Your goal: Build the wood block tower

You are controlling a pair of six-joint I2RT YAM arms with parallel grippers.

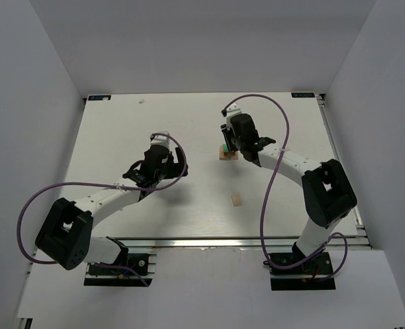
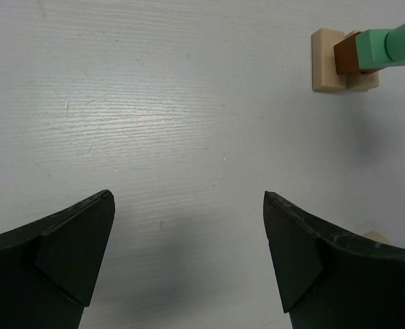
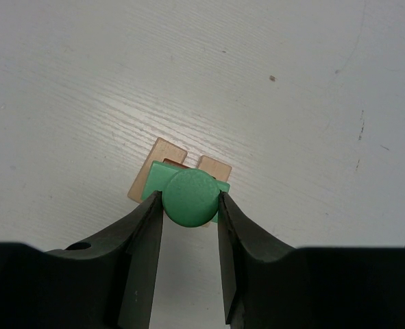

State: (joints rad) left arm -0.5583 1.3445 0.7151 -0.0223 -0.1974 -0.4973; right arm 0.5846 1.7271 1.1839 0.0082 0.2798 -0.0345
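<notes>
Right wrist view: my right pincer (image 3: 190,204) was clamped on a green cylinder (image 3: 188,188), held upright over the wood block tower (image 3: 162,161) mid-desk (image 3: 86,82), likely to seat it squarely. My left pincer (image 2: 188,229) hung wide open, empty, well aside.

The white bench (image 3: 291,82) shows fine painted wood grain, a soft sheen and a few dark scuffs. The wood block tower (image 3: 160,164) has pale, bare-looking wooden blocks, a smooth dark brown block (image 2: 346,53) and a green cylinder (image 3: 188,188) in faintly speckled matt paint. The right claw (image 3: 190,209) and left claw (image 2: 188,199) look like dark matt plastic.
</notes>
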